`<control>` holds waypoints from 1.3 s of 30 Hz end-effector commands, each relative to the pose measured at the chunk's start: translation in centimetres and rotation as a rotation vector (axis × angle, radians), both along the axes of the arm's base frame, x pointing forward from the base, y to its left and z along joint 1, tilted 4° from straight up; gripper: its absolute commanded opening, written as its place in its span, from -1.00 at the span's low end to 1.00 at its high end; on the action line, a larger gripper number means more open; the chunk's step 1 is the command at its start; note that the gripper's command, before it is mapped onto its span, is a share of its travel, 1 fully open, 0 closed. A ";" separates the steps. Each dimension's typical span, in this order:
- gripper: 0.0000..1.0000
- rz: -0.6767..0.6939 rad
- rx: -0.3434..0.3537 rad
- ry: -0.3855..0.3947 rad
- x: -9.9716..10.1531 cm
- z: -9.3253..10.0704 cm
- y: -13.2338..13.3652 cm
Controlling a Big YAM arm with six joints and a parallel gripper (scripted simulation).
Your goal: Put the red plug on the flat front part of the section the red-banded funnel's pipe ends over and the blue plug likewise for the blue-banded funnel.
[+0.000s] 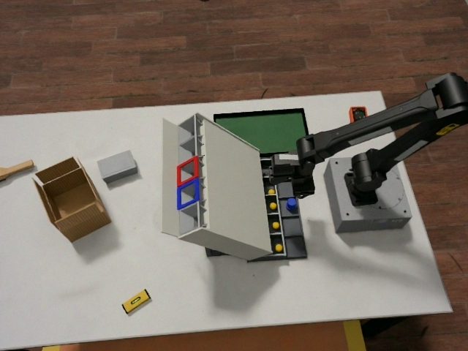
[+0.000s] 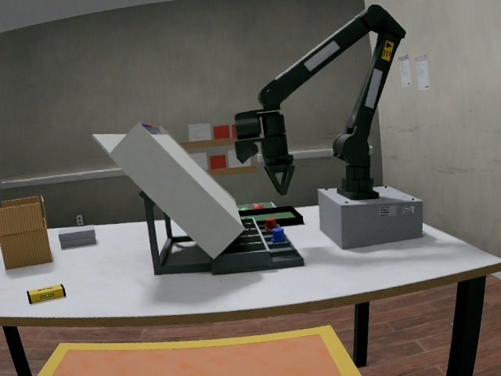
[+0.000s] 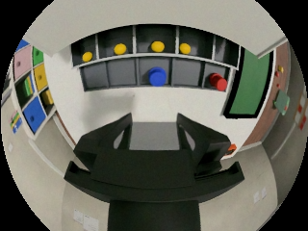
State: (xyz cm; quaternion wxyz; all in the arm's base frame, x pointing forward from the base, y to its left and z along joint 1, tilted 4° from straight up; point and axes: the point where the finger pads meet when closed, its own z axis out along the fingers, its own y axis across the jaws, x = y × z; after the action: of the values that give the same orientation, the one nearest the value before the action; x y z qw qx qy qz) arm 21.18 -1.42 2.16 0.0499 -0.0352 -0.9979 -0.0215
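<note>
My gripper (image 2: 282, 182) is open and empty, and hangs well above the dark row of sections (image 2: 258, 243); it also shows in the wrist view (image 3: 154, 135). The blue plug (image 1: 291, 204) stands on the flat front of the middle section (image 3: 157, 76). The red plug (image 2: 270, 222) (image 3: 218, 81) stands on the flat front of the end section next to the green tray; the arm hides it in the top view. Several yellow marbles (image 3: 158, 45) lie in the section pockets. The red-banded funnel (image 1: 187, 170) and blue-banded funnel (image 1: 188, 193) sit side by side above the white cover (image 1: 230, 189).
A green tray (image 1: 264, 130) lies behind the sections and is empty. The arm's grey base (image 1: 368, 196) stands to the right. A cardboard box (image 1: 69, 198), a grey block (image 1: 117, 165), a yellow level (image 1: 136, 300) and an orange item (image 1: 357, 112) lie about.
</note>
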 end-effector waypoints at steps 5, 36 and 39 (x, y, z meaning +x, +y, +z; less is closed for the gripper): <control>0.18 -0.002 -0.002 -0.031 2.2 1.2 -0.4; 0.18 0.000 0.001 -0.002 2.3 1.3 -0.4; 0.18 0.000 0.000 -0.009 2.2 1.3 -0.4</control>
State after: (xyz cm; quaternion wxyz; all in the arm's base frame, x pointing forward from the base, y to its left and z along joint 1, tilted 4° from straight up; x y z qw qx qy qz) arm 21.13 -1.42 2.19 0.0658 -0.0355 -0.9969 -0.0224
